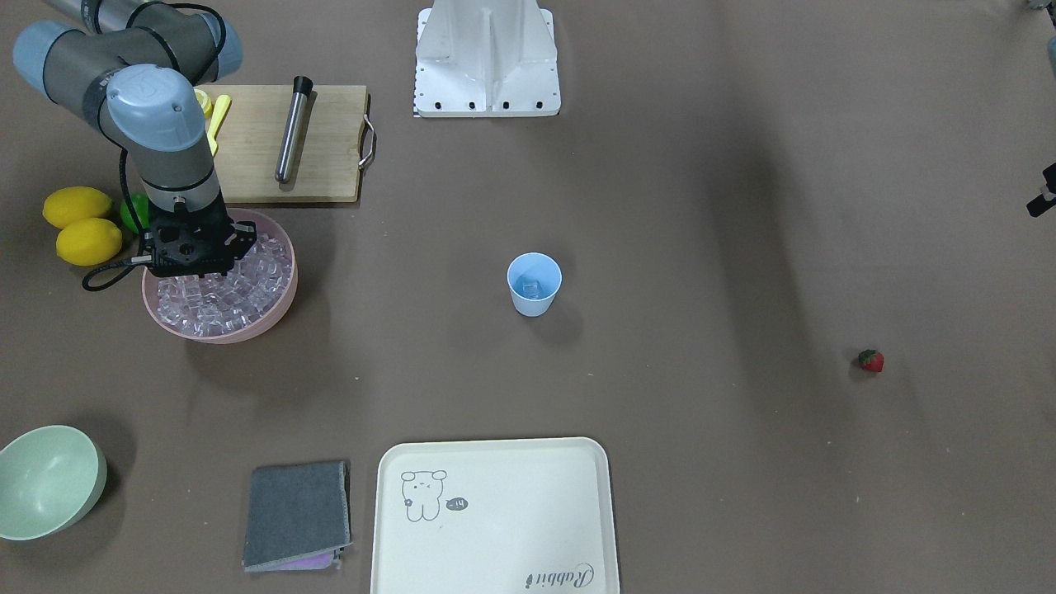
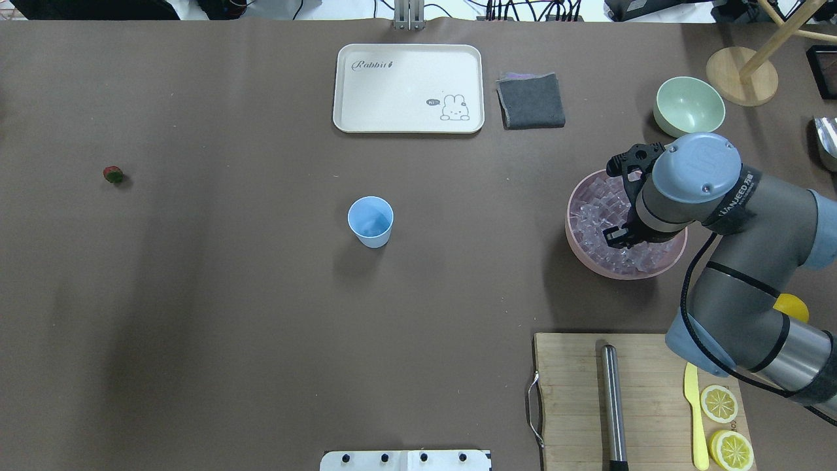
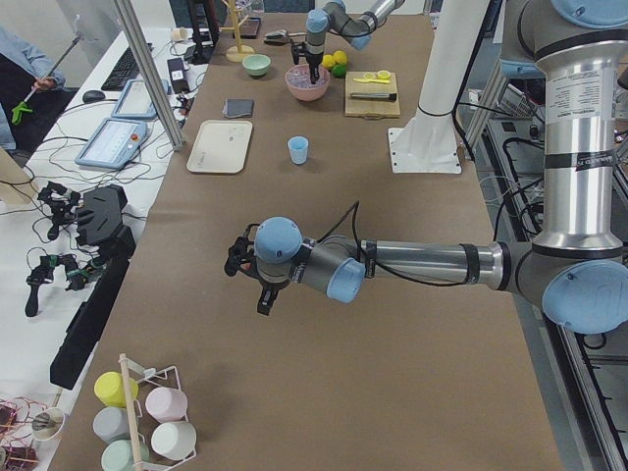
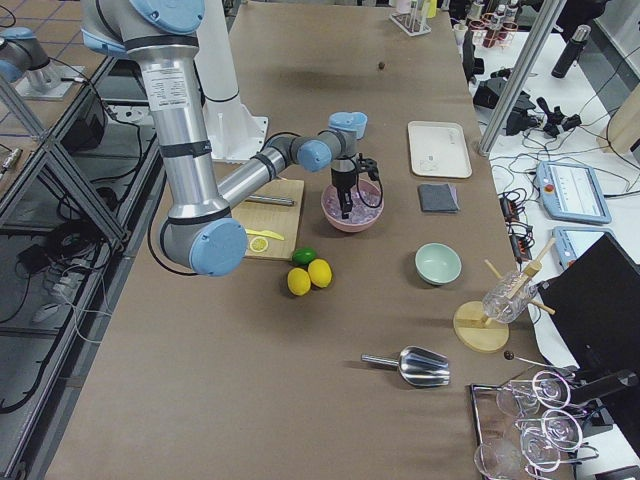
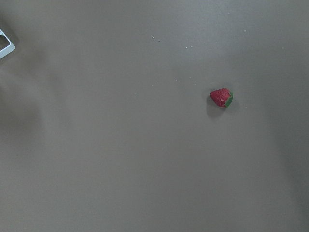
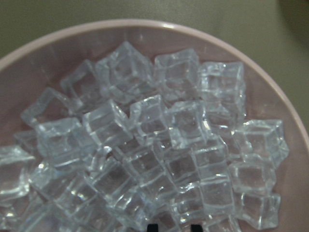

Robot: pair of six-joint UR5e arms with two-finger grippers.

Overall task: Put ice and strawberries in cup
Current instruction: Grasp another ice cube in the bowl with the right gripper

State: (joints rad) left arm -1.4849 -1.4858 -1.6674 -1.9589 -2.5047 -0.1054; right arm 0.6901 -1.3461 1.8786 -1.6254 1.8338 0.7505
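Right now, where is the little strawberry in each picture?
Front-facing: strawberry at far right, to the right of the blue cup.
Overhead: strawberry at far left, to the left of the cup.
Exterior left: can't spot it.
Exterior right: maybe the strawberry, a tiny dark dot at the far end.
Left wrist: strawberry right of centre.
Right wrist: not in it.
Shared landmark: the cup.

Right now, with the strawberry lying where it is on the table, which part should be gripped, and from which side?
Grip the strawberry across its red body, coming straight down from above. It lies on its side on the bare table, leafy top pointing sideways and nothing close by, so a top-down approach looks free.
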